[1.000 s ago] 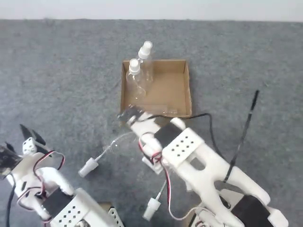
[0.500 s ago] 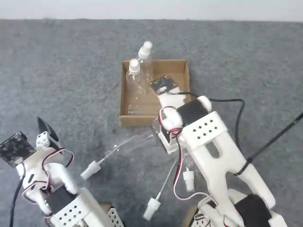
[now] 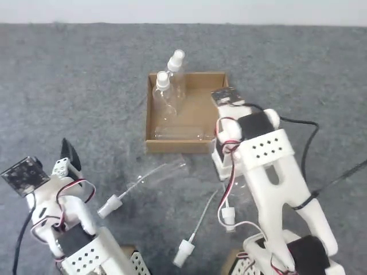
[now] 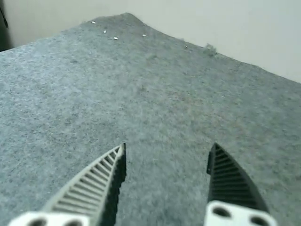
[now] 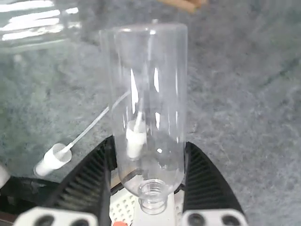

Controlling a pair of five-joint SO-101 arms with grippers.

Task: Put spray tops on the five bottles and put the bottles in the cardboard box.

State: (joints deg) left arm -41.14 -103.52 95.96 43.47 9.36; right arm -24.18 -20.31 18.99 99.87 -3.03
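1. Nearest the arm bases, two loose spray tops (image 3: pixel 183 252) (image 3: pixel 228 216) lie on the desk (image 3: pixel 86 86), their tubes pointing toward the box
2. A third top (image 3: pixel 109 204) lies to their left, its tube running to what seems a clear bottle on its side (image 3: pixel 166 169)
3. The left claw (image 4: pixel 168 148) is released, jaws wide apart over bare desk, well apart from every bottle
4. The right claw (image 5: pixel 148 146) is grasping a topless bottle (image 5: pixel 148 84) by its neck end, just short of the box
5. Step in hand, as I judge it: carrying this bottle off to the right, to set it down on the desk. The next move calls for the right claw to bring the bottle down to the desk right of the box and let go
6. In the box (image 3: pixel 172 146), two capped bottles (image 3: pixel 163 94) (image 3: pixel 175 71) stand at the far left corner and one lies along the near wall (image 3: pixel 178 133); the right half looks free
7. Open desk lies left and beyond; the box's near wall sits close to the right arm
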